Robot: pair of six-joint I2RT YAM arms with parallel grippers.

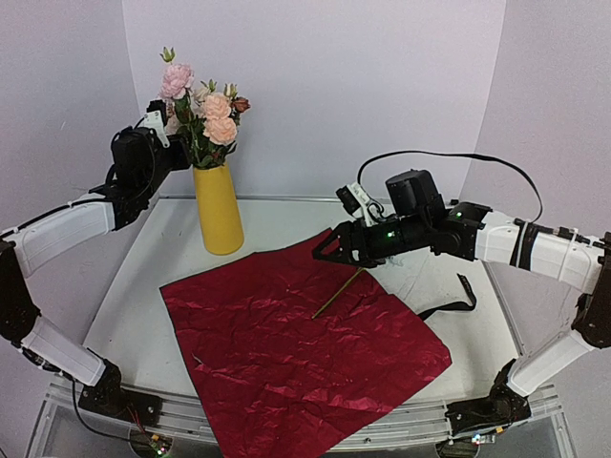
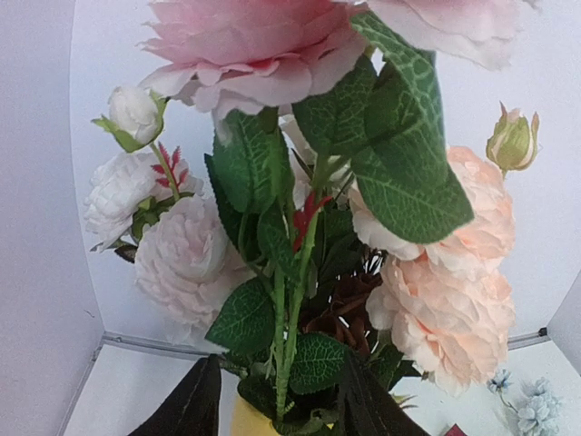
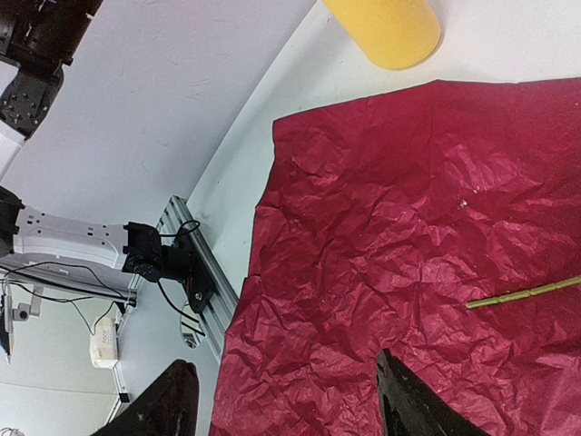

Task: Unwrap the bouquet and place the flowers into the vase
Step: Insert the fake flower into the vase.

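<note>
My left gripper (image 2: 281, 363) is at the mouth of the tall matte yellow cone-shaped vase (image 1: 219, 210). Its fingers (image 2: 191, 404) are parted either side of the green stems and do not press them. The pink, peach and white artificial flowers (image 1: 202, 110) stand in that vase. Bare white table (image 1: 143, 286) lies left of the vase. Right of the vase and nearer to me, the crinkled dark red wrapping paper (image 1: 296, 343) lies flat, one corner close to the vase's foot, its near edge over the table's front rail. My right gripper (image 3: 283, 359) hovers above the paper, jaws wide and empty. A loose green stem piece (image 1: 336, 294) lies on the paper.
</note>
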